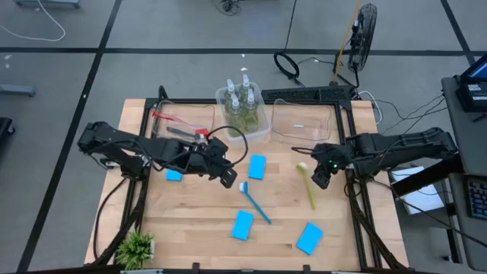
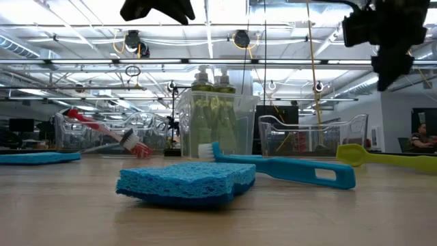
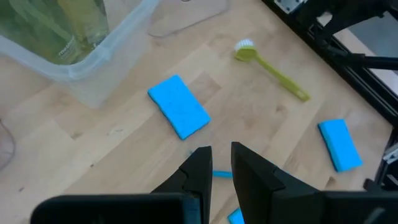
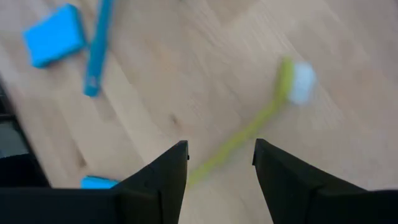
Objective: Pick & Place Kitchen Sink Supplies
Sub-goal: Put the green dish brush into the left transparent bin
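My left gripper (image 1: 228, 178) hangs above the table over the head end of the blue brush (image 1: 256, 202), its fingers a narrow gap apart and empty (image 3: 221, 155). My right gripper (image 1: 320, 180) is open and empty, high above the yellow brush (image 1: 307, 185), whose handle (image 4: 236, 140) runs below the gap between the fingers. Both brushes lie flat on the table. Several soap bottles (image 1: 242, 106) stand in the middle bin. A red brush (image 1: 176, 119) and a dark grey brush (image 1: 181, 132) lie in the left bin. Several blue sponges (image 1: 257, 167) lie flat on the table.
An empty clear bin (image 1: 304, 122) stands at the back right. Other sponges lie at the left (image 1: 174, 175), near the front middle (image 1: 243, 224) and at the front right (image 1: 310, 237). A small potted plant (image 1: 137, 247) stands at the front left corner.
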Controlling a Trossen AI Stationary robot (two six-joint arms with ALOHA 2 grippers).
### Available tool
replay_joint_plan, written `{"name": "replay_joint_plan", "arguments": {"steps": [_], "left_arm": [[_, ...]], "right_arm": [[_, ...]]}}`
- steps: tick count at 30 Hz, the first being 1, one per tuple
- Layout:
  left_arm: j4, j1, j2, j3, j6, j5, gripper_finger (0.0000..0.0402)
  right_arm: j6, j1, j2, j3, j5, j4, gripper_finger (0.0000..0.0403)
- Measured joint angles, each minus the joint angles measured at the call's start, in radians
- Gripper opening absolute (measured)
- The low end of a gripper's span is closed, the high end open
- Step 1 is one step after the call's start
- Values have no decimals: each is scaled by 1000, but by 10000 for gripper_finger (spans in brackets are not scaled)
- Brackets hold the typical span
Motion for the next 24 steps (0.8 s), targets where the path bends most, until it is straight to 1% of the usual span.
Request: {"name": "replay_joint_plan", "arguments": {"steps": [2, 5, 11, 14, 20, 24], "left_arm": [[2, -4, 6, 0, -8, -14, 63], [13, -4, 24, 0, -10, -31, 63], [-1, -4, 77, -1, -9, -30, 63], [-14, -4, 107, -1, -9, -30, 63], [-105, -4, 166, -3, -9, -46, 63], [-84, -4, 174, -42, -30, -43, 63]], "right_arm": [[14, 0, 0, 0, 1, -37, 181], [35, 0, -2, -10, 0, -43, 196], [102, 0, -3, -75, -1, -33, 230], [132, 0, -3, -109, -3, -23, 240], [140, 0, -3, -166, -1, 90, 238], [140, 0, -3, -212, -1, 206, 230]]}}
